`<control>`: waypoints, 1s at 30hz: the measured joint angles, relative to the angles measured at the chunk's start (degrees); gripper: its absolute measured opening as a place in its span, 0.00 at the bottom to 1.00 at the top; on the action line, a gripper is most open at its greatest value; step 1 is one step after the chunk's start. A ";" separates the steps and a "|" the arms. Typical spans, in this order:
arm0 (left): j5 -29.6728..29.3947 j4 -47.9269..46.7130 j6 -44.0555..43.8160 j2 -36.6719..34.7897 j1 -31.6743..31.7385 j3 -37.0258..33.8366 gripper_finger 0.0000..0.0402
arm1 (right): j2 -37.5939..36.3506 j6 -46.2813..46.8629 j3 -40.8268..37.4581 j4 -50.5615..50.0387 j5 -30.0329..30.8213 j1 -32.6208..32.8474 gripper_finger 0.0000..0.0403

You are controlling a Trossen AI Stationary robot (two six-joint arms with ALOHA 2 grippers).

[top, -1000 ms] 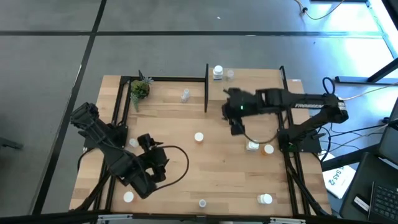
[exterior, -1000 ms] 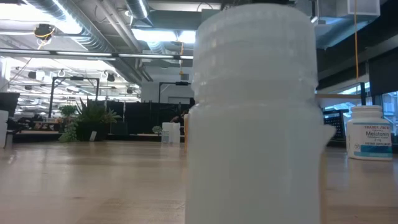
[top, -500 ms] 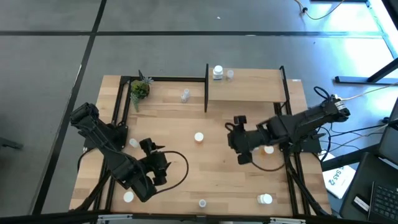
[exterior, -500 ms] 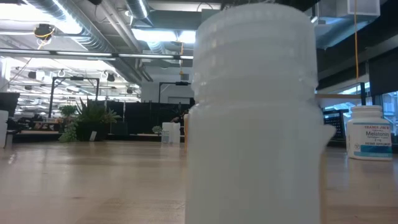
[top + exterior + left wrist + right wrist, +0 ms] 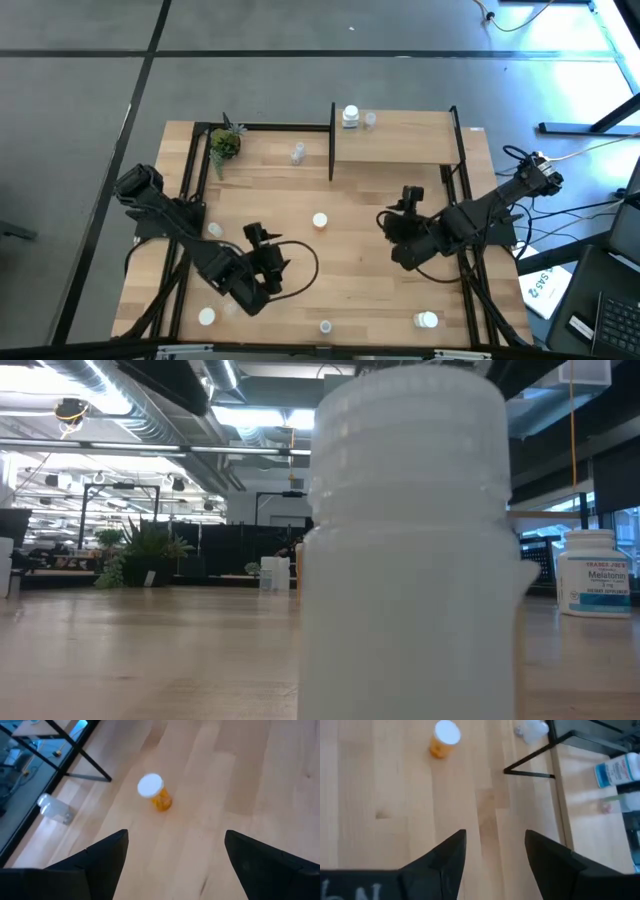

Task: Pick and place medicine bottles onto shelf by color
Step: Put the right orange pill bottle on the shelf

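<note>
The orange bottle (image 5: 319,220) you were working around stood mid-table, between both claws and well apart from each. Your left gripper (image 5: 172,857) gaped empty; your right gripper (image 5: 495,852) was parted, holding nothing.

A white bottle (image 5: 592,574) standing at the far right of the wooden surface (image 5: 150,650) in the low view is showing a blue-and-white label reading "Melatonin", with smaller print above and below it too fine to make out. In the high view, a white sheet (image 5: 541,288) is lying off the surface's right side, its dark lettering unreadable.
</note>
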 joint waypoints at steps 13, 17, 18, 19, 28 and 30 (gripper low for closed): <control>2.24 15.21 14.44 0.00 8.32 -5.91 0.81 | -1.73 1.51 -4.50 0.53 -1.28 0.83 0.51; 7.57 21.44 20.35 0.00 10.77 -7.10 0.81 | -5.87 5.94 -9.46 2.46 -2.58 0.81 0.51; 8.83 22.73 21.72 0.00 11.43 -7.23 0.81 | -7.11 6.01 -10.62 3.74 -2.62 0.80 0.51; 9.99 23.72 22.79 0.00 12.03 -7.30 0.81 | -8.47 5.97 -11.76 4.99 -2.64 0.79 0.51; 15.83 27.40 27.79 0.00 16.75 -7.34 0.81 | -18.56 5.97 -15.96 6.80 -10.57 0.81 0.51; 17.53 27.52 28.18 0.00 17.85 -7.34 0.81 | -19.64 5.65 -15.96 6.82 -11.26 0.81 0.51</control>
